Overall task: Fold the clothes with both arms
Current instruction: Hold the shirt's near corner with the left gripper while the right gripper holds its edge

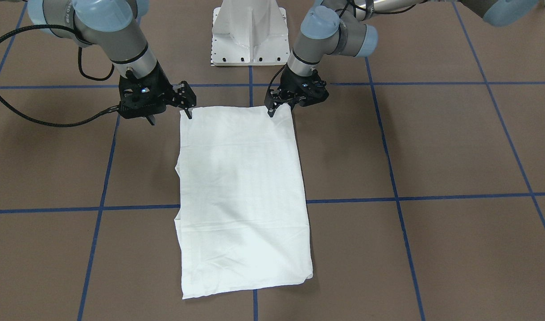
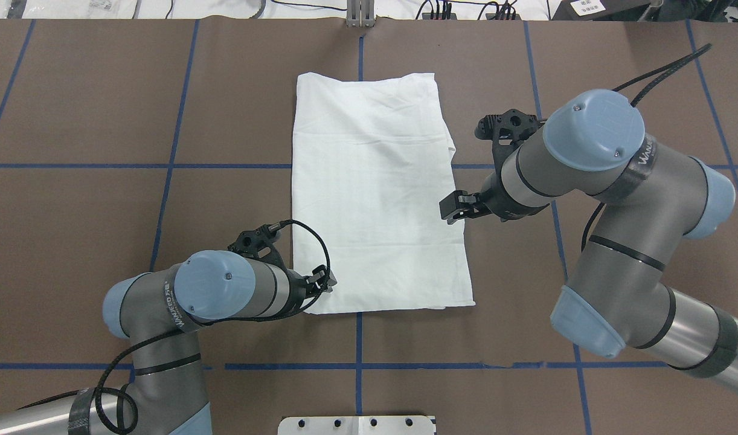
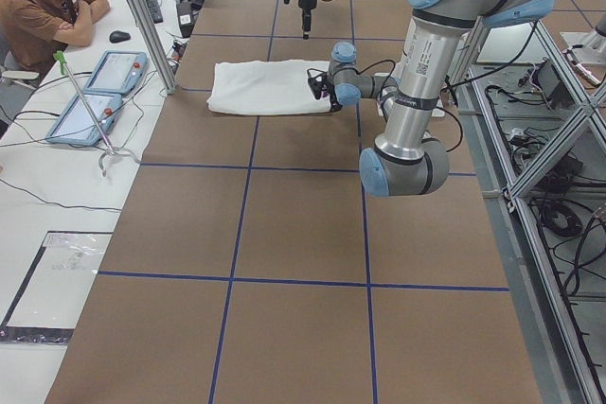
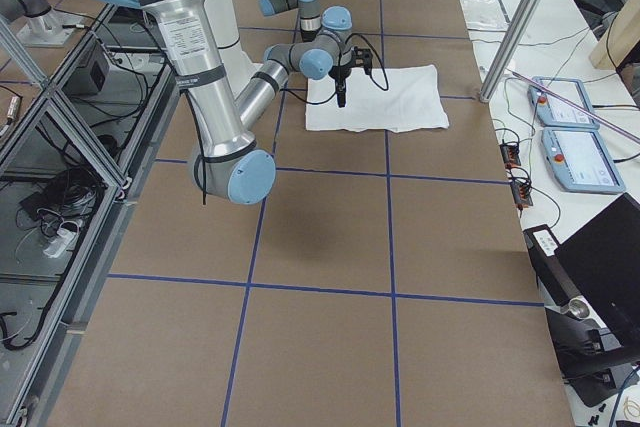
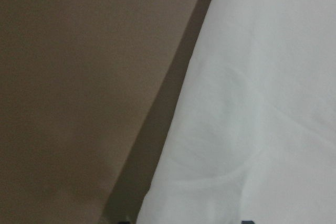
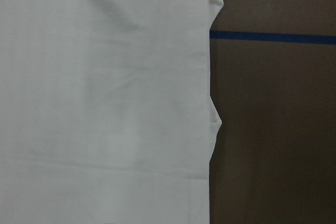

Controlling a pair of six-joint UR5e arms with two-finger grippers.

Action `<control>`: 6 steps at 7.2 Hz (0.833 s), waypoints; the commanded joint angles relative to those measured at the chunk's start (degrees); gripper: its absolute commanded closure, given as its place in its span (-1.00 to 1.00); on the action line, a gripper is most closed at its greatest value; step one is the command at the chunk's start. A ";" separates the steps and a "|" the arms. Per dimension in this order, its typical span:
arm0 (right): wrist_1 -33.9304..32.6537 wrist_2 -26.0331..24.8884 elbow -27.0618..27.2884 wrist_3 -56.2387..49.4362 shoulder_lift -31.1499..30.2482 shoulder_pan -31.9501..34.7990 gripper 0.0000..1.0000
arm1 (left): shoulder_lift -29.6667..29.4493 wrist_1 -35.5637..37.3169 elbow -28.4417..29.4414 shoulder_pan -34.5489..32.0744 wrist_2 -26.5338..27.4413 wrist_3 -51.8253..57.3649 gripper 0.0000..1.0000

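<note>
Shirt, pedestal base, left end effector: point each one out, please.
shirt [image 1: 241, 191]: front-facing view, middle of the cloth.
pedestal base [image 1: 249, 42]: front-facing view, its front face.
left end effector [image 1: 282, 109]: front-facing view, midway between fingertips.

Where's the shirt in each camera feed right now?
Front-facing: shirt at centre.
Overhead: shirt upper centre.
Exterior left: shirt upper middle.
Exterior right: shirt upper middle.
Left wrist: shirt fills right side.
Right wrist: shirt fills left side.
Landmark: white pedestal base, front-facing top, overhead bottom edge.
</note>
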 commanded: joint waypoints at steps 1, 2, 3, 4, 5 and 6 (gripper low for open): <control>0.00 0.03 0.03 0.00 0.07 0.00 -1.00 | -0.08 0.03 -0.35 -0.25 0.00 0.00 -0.32; 0.00 0.03 0.03 0.00 0.07 0.00 -1.00 | -0.08 0.03 -0.70 -0.60 -0.17 0.00 -0.23; 0.00 0.03 0.03 0.00 0.07 -0.09 -1.00 | -0.08 0.03 -0.97 -0.60 -0.17 0.00 -0.20; 0.00 -0.05 -0.06 0.00 0.07 -0.18 -1.00 | -0.08 0.03 -0.97 -0.60 -0.17 0.00 -0.09; 0.00 -0.05 -0.06 0.09 0.07 -0.18 -1.00 | 0.09 0.03 -0.97 -0.69 -0.17 0.00 0.00; 0.00 -0.05 -0.06 0.09 0.07 -0.18 -1.00 | 0.00 0.03 -0.97 -0.69 -0.17 0.00 0.11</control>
